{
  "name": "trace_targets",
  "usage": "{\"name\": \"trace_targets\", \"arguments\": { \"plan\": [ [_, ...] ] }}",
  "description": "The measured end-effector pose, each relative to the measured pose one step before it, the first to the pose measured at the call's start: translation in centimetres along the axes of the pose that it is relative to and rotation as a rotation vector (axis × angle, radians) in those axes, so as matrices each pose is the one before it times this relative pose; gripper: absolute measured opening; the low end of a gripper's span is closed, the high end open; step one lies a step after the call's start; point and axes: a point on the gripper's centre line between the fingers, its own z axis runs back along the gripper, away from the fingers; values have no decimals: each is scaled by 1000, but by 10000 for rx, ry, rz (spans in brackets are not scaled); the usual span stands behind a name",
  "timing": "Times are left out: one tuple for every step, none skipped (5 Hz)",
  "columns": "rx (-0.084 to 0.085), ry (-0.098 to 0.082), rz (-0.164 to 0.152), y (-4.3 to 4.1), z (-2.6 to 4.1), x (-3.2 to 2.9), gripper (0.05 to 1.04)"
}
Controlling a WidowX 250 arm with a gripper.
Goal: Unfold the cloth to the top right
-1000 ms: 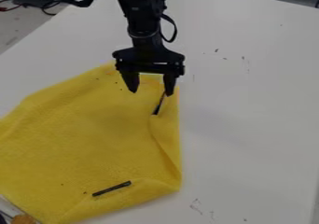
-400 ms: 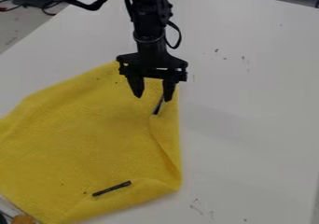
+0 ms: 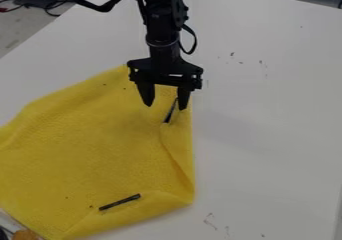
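Cloth (image 3: 93,144), black strip (image 3: 120,202) atop, gripper (image 3: 165,107) above

White tabletop (image 3: 274,119) with scattered dark marks (image 3: 232,54) and a partly folded yellow cloth (image 3: 93,144) across the lower left.

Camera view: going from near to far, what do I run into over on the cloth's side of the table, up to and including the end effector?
Orange-brown object at the bottom edge → black bar lying on the cloth → end effector.
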Motion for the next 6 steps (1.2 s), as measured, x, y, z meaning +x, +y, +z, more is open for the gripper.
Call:
{"name": "trace_targets", "arguments": {
  "plan": [
    [14, 153, -35, 13, -540, -179, 1007],
    [-6, -30, -61, -126, -6, 453, 951],
    [18, 106, -46, 37, -176, 94, 666],
    [14, 29, -10, -26, 0, -53, 360],
    [37, 72, -61, -336, -272, 156, 235],
    [30, -21, 138, -29, 200, 202, 488]
  ]
}}
